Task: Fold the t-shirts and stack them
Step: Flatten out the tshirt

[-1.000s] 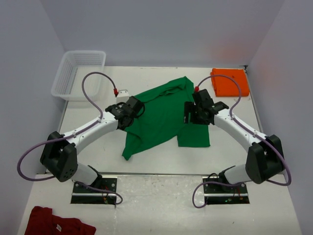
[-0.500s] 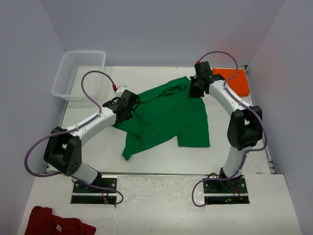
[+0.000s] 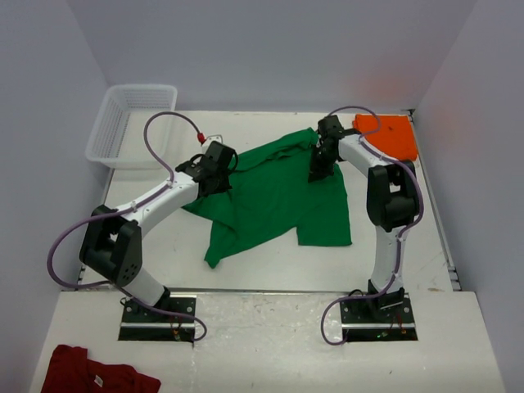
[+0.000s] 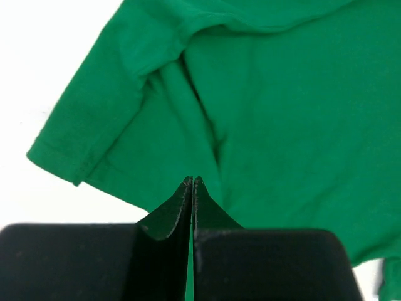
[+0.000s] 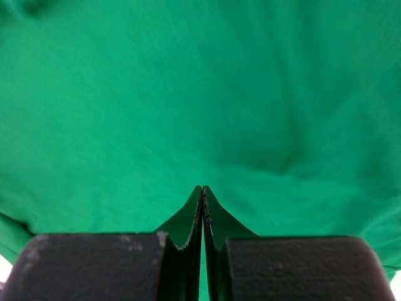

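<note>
The green t-shirt [image 3: 274, 196] lies spread and rumpled in the middle of the table. The orange t-shirt [image 3: 389, 137] rests folded at the far right corner. My left gripper [image 3: 217, 176] hovers over the green shirt's left sleeve [image 4: 88, 125]. In the left wrist view its jaws [image 4: 192, 180] are shut, tips together, with no cloth seen between them. My right gripper [image 3: 316, 172] is over the shirt's upper right part. Its tips [image 5: 202, 188] also meet, shut, above smooth green cloth [image 5: 188, 94].
A white mesh basket [image 3: 131, 123] stands at the far left corner. A dark red garment [image 3: 90, 372] lies off the table at the near left. A small white piece is part of the left gripper. Walls close in on three sides.
Both grippers went from open to shut. The left one moved farther up along the shirt's left edge. The right arm swung from the shirt's right side to its upper right.
</note>
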